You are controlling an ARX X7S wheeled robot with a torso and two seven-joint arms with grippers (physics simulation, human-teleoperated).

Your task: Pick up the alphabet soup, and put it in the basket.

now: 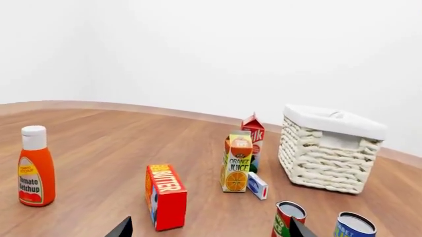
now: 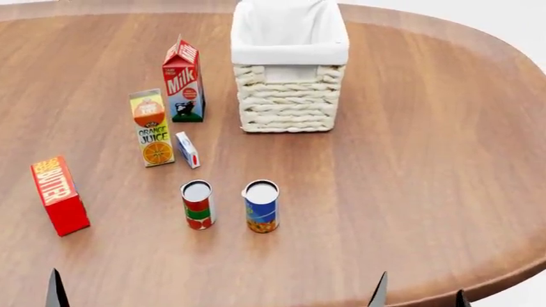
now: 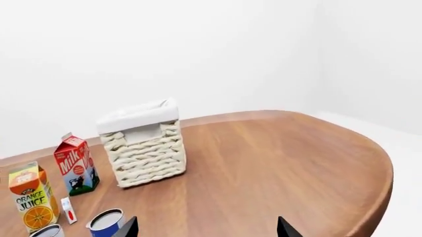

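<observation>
Soup can (image 2: 261, 206) upright on tabletop (image 2: 410, 160), near side of basket (image 2: 290, 96).
Both hands sit well short of it; right hand (image 3: 207, 228) spread wide, left hand (image 1: 211, 229) likewise.

Dark pointed fingers (image 3: 287, 228), thin, black, wedge-shaped tips

Wooden table (image 2: 410, 160): cartons, cans, basket (image 2: 288, 96).

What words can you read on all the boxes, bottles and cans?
"Milk": red milk carton
"ORANGE JUICE": orange juice carton
"BUTTER": red butter box
"Tomato Ketchup": ketchup bottle
Alphabet soup, red-and-green can, small white box: print too small to read.
Basket: no words.
</observation>
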